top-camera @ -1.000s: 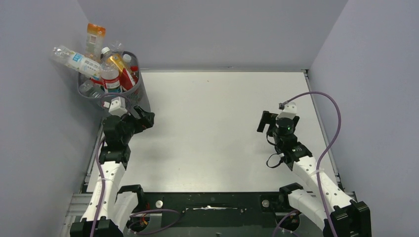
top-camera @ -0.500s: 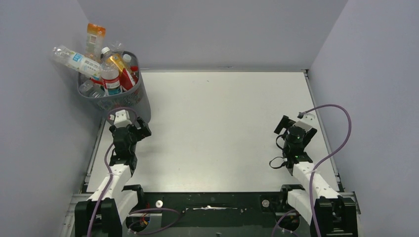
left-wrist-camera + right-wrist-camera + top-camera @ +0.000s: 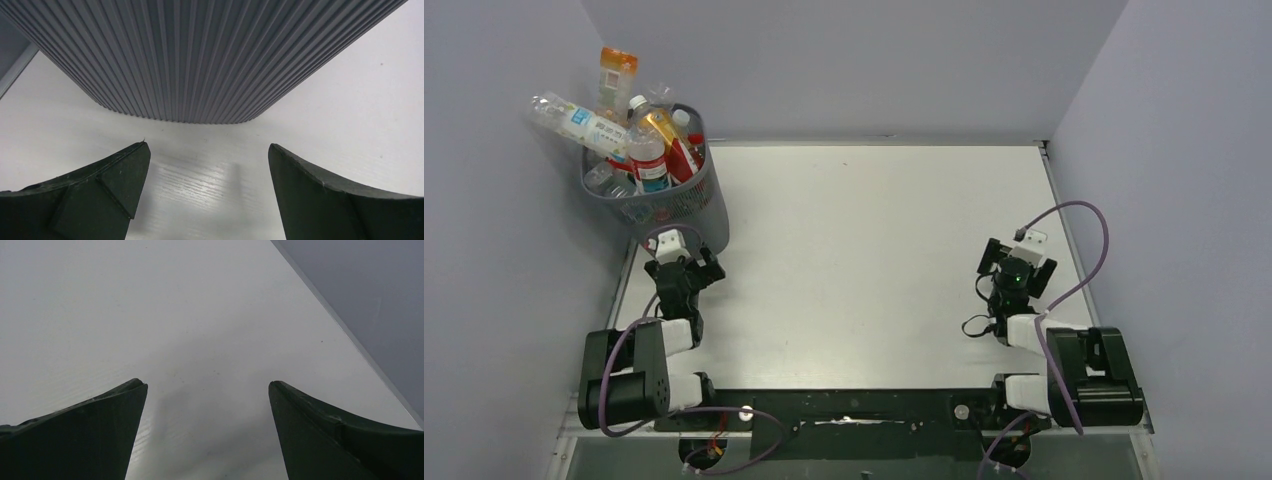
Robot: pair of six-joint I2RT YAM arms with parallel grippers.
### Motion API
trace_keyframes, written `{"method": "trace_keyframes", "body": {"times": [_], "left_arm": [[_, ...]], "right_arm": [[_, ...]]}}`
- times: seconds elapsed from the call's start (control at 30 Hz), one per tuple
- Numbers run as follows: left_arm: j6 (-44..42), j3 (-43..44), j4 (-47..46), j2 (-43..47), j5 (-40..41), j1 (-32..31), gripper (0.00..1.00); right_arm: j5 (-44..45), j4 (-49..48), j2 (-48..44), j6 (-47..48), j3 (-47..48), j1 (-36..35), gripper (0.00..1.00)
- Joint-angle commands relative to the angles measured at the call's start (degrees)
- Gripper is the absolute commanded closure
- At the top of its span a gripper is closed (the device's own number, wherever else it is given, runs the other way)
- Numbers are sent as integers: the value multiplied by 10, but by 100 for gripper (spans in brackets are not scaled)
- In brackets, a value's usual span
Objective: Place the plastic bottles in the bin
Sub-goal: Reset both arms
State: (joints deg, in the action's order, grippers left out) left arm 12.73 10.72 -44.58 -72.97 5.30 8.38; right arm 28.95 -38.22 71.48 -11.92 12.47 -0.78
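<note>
The bin stands on the counter in the upper left of the overhead view, with bottles heaped in it and jutting over its rim. The left pincer sits just below the bin, facing its wall. The right pincer sits at lower right, near the counter's right edge.

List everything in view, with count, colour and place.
bin: one, dark grey mesh, far left corner of the table.
plastic bottles: at least seven, exact count unclear; mostly clear, some orange or amber; heaped in the bin, several above its rim.
table: one, white, under bin and arms.
walls: three, grey, around the table.
cables: two, purple, one along each arm.
left gripper: black, open, facing the bin's base.
right gripper: black, open, over bare table.
</note>
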Motion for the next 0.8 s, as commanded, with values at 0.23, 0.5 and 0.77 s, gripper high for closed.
{"method": "trace_keyframes", "body": {"times": [0.23, 0.5, 0.77], "left_arm": [[-8, 25, -170, -90, -46, 25, 11], [-10, 19, -234, -131, -74, 25, 11], [-17, -49, -366, -143, -89, 23, 11]], "right_arm": [[23, -199, 69, 66, 15, 7, 2], [-18, -300, 122, 68, -6, 41, 2], [-70, -373, 142, 85, -41, 41, 2]]}}
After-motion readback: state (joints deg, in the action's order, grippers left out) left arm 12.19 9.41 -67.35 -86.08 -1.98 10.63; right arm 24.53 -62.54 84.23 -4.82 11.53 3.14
